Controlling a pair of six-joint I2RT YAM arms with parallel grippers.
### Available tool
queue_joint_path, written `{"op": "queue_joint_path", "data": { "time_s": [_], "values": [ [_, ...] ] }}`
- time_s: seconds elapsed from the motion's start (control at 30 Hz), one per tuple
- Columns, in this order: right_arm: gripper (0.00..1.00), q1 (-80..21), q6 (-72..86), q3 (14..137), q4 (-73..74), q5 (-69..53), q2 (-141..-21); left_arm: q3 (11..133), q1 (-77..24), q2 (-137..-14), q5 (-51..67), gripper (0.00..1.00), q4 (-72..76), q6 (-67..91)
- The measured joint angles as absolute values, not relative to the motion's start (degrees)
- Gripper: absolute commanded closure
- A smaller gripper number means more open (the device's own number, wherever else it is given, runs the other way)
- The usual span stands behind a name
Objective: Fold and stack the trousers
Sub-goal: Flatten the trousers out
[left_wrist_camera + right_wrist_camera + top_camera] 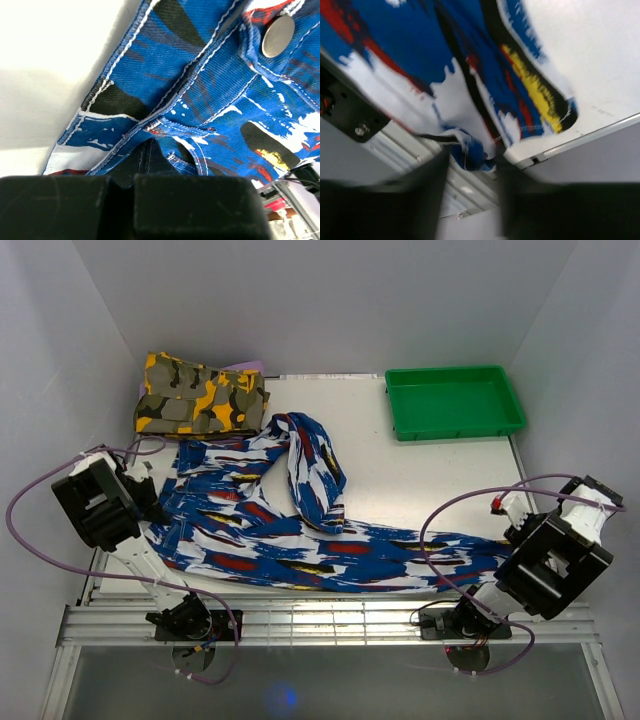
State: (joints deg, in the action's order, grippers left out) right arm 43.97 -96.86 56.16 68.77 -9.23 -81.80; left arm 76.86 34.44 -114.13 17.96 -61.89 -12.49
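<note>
Holding the trousers (300, 540) spread on the table (430, 470) from nine to four o'clock, we have not folded or stacked these yet. Our left gripper (144, 159) pinches the waist tight; our right gripper (471, 165) is opening over a leg end.

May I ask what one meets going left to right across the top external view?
Left arm → camouflage garment → green tray → right arm; the trousers span most of the width.
</note>
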Motion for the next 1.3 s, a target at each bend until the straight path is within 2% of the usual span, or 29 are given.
{"op": "queue_joint_path", "data": {
  "time_s": [0.03,0.07,0.1,0.27,0.33,0.37,0.43,0.47,0.63,0.8,1.03,1.17,1.3],
  "values": [
    [0.09,44.1,-98.0,54.9,68.4,-7.8,-80.5,77.1,34.5,-114.2,17.8,1.00,-62.0,-12.9],
    [0.02,44.2,-98.6,54.5,68.6,-7.0,-79.8,77.3,34.5,-114.2,17.7,1.00,-62.0,-13.3],
    [0.02,44.2,-99.3,54.8,68.6,-6.7,-79.7,77.4,34.6,-114.2,17.6,1.00,-61.8,-13.9],
    [0.06,41.1,-96.1,62.2,68.5,-7.9,-82.4,77.1,35.0,-113.4,17.3,0.99,-60.7,-15.0],
    [0.11,37.5,-92.1,65.4,67.9,-8.6,-83.9,76.1,35.1,-112.5,17.1,0.90,-59.5,-15.0],
    [0.12,35.1,-89.7,66.3,67.2,-9.0,-84.6,75.8,35.1,-112.1,17.1,0.80,-59.1,-15.0],
    [0.13,30.0,-84.9,67.2,65.6,-10.0,-85.9,74.9,35.2,-111.2,17.0,0.70,-58.1,-15.0],
    [0.14,26.7,-82.1,67.5,65.0,-10.7,-86.5,74.7,35.3,-110.8,17.1,0.60,-57.8,-15.0],
    [0.20,11.1,-69.1,73.7,63.7,-15.8,-90.7,74.4,35.7,-108.3,17.9,0.48,-56.1,-15.7],
    [0.24,-8.9,-58.4,82.2,58.8,-23.9,-94.5,74.6,35.6,-102.5,21.5,0.45,-55.5,-17.7],
    [0.19,-34.1,-53.1,81.8,52.1,-28.0,-98.2,73.8,26.3,-99.6,22.6,0.45,-54.9,-19.4],
    [0.14,-41.8,-52.2,81.5,49.6,-27.6,-101.0,71.2,20.6,-99.7,21.8,0.44,-54.4,-18.0],
    [0.13,-45.8,-51.4,81.5,47.3,-25.6,-103.8,69.1,19.7,-100.3,19.9,0.44,-53.5,-16.9]
  ]
}}
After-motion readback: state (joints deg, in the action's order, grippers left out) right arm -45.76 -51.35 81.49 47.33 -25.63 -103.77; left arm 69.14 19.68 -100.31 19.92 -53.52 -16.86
